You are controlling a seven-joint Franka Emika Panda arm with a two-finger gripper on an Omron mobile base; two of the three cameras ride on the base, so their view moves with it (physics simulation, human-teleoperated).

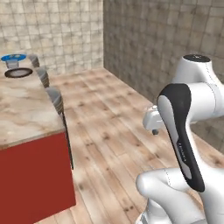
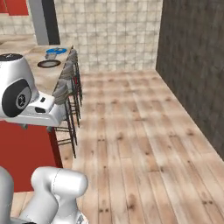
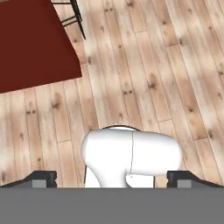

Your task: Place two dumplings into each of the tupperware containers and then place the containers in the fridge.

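In the hand view my gripper [image 3: 111, 179] points down at the wooden floor. Its two dark fingertips [image 3: 41, 178] stand far apart at the bottom corners, open with nothing between them. The hand hangs well away from the counter [image 1: 26, 109], out over the floor beside its red side. A small pale container stands by the blue plate at the counter's far end; I cannot make out the dumplings. A tall grey upright [image 2: 40, 22] stands behind the counter's far end; I cannot tell whether it is the fridge.
A blue round plate [image 1: 13, 57] and a dark-brown round plate [image 1: 18, 72] lie at the far end of the marble counter. Stools [image 2: 65, 87] line its side. A dark stone wall [image 2: 192, 65] bounds the right. Broad wooden floor [image 2: 131, 144] lies between.
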